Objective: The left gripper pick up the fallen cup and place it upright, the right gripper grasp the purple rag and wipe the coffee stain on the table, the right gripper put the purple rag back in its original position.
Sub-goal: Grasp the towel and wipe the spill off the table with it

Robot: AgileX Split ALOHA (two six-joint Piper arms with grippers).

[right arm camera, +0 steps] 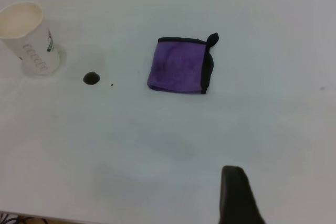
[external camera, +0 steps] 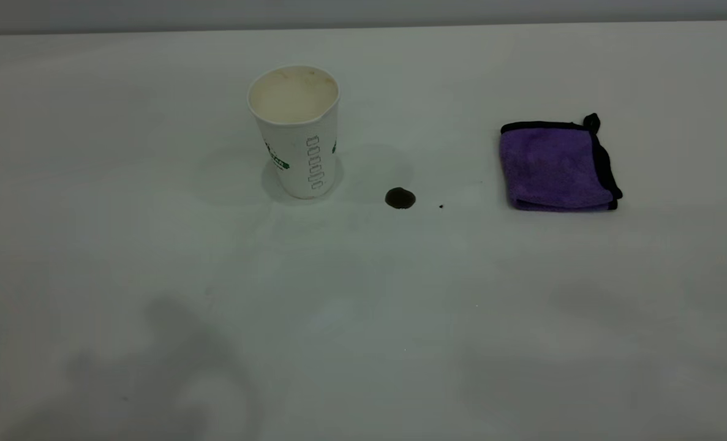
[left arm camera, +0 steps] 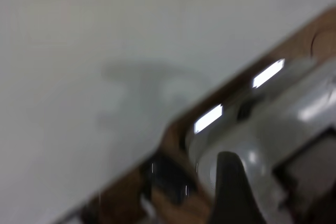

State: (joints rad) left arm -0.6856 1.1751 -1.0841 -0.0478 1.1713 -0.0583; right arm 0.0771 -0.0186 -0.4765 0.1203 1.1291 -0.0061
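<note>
Cup [external camera: 294, 131] upright; purple rag [external camera: 556, 165] soft, light, so I'd pinch its folded edge. R gripper [right arm camera: 239, 195] well back from it; jaw state: L open, R can't tell.

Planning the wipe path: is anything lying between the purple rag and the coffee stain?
Only a tiny dark speck lies on the table between the purple rag and the coffee stain. The cup stands upright beside the stain.

The paper cup [external camera: 296, 131] is white with a cream inside, green logo marks and a column of small grey outlined ovals down its side. The microfibre rag [external camera: 558, 165] is purple with black edging and a black corner loop. The coffee stain [external camera: 400, 198] is dark brown, nearly black. The tabletop [external camera: 363, 318] is plain matte white.
</note>
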